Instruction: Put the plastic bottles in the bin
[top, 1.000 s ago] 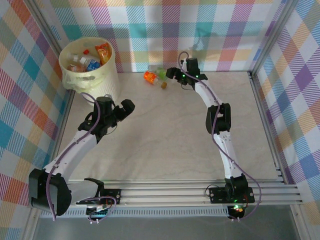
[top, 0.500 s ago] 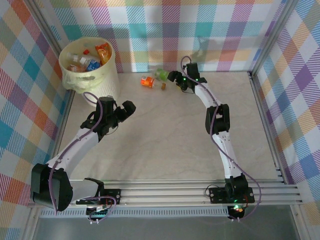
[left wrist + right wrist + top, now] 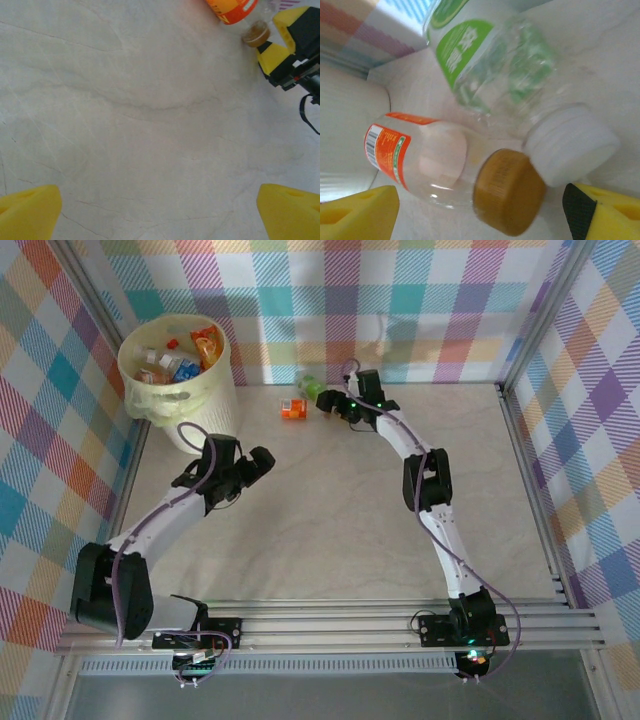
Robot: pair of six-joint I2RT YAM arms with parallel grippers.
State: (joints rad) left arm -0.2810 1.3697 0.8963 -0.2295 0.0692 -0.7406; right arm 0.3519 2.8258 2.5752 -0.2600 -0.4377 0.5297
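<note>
Two plastic bottles lie loose at the far edge of the pale, marbled bench [image 3: 330, 510], close to the checked wall [image 3: 400, 300]. The orange-labelled bottle [image 3: 420, 160] rests on its side. Its label shows a barcode on a white patch, and nothing else on it can be read. Its brown cap [image 3: 509, 192] points toward the right gripper [image 3: 328, 403].

Just behind it, nearer the wall, lies a clear green-labelled bottle [image 3: 490, 60]. Its label carries white characters and a round green emblem, both too blurred to read. Its white cap [image 3: 570, 142] sits just beside the brown one. The right gripper's fingers [image 3: 355, 212] are spread, with a yellow pad on either side of the two caps. Neither pad visibly touches a bottle.

The cream-yellow bin [image 3: 205, 405] stands in the far left corner of the bench, well to the left of both loose bottles. It holds a heap of bottles [image 3: 175, 360] with orange, red and blue labels.

The left gripper [image 3: 255, 462] hangs over bare bench in front of the bin, its fingers [image 3: 27, 212] spread wide. Its wrist camera catches the orange-labelled bottle and the right gripper's yellow-and-black fingers at the far edge of the frame.
</note>
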